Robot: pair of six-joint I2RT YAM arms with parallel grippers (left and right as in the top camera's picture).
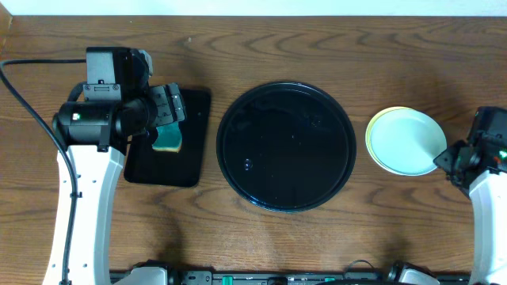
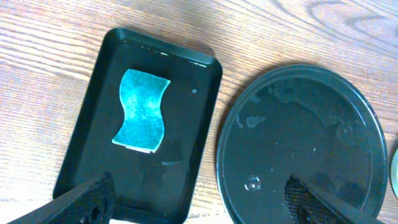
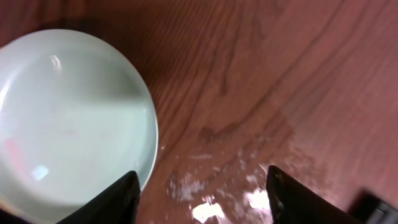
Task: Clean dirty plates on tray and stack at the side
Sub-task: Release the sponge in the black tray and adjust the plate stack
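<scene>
Plates [image 1: 405,142] stacked; right fingers [image 3: 109,202], apart, hover at the rim and might knock them; left fingers [image 2: 87,204] apart too.

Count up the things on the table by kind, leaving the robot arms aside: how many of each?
Round black tray: 1
Rectangular black tray: 1
Green sponge: 1
Plates, stacked: 2 that can be told apart, pale blue-green over yellow
Total: 5 seen
</scene>
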